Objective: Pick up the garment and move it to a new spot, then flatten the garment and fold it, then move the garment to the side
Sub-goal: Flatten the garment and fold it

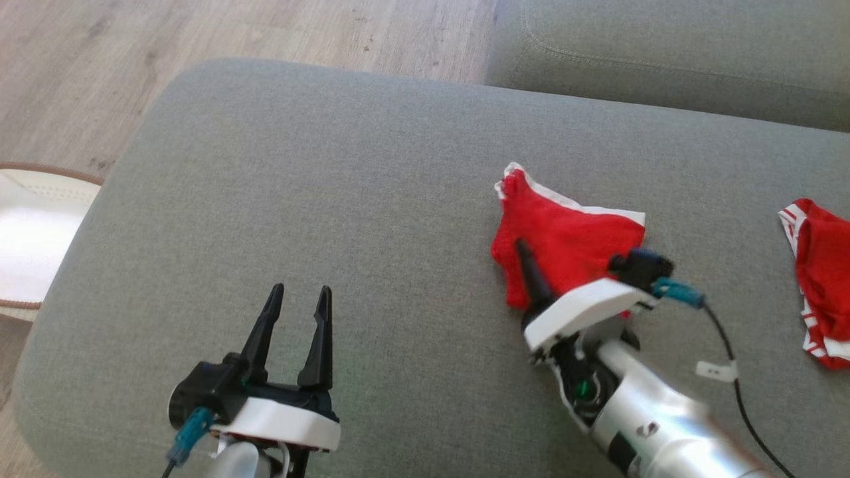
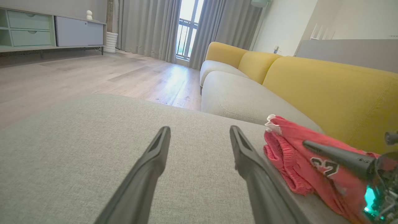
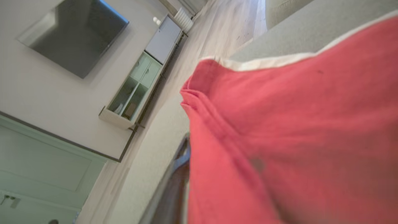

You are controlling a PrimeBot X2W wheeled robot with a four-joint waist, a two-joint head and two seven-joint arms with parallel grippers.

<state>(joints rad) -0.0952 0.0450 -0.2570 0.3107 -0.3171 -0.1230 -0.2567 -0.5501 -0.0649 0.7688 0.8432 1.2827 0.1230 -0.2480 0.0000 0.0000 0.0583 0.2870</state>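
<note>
A red garment (image 1: 564, 239) with white trim lies bunched on the grey cushion (image 1: 332, 199), right of its middle. In the left wrist view the garment (image 2: 298, 155) carries a white number print. My right gripper (image 1: 531, 265) is shut on the garment's near edge; one dark finger lies on top of the cloth and the other is hidden beneath it. In the right wrist view the red garment (image 3: 295, 140) drapes close over the lens. My left gripper (image 1: 301, 292) stands open above the cushion's near left part, holding nothing, well to the left of the garment.
A second red and white cloth (image 1: 820, 292) lies at the cushion's right edge. Another grey sofa seat (image 1: 664, 46) adjoins at the far right, with yellow backrests (image 2: 326, 93). Wooden floor (image 1: 99, 66) lies to the left, with a white mat (image 1: 33, 232) at its edge.
</note>
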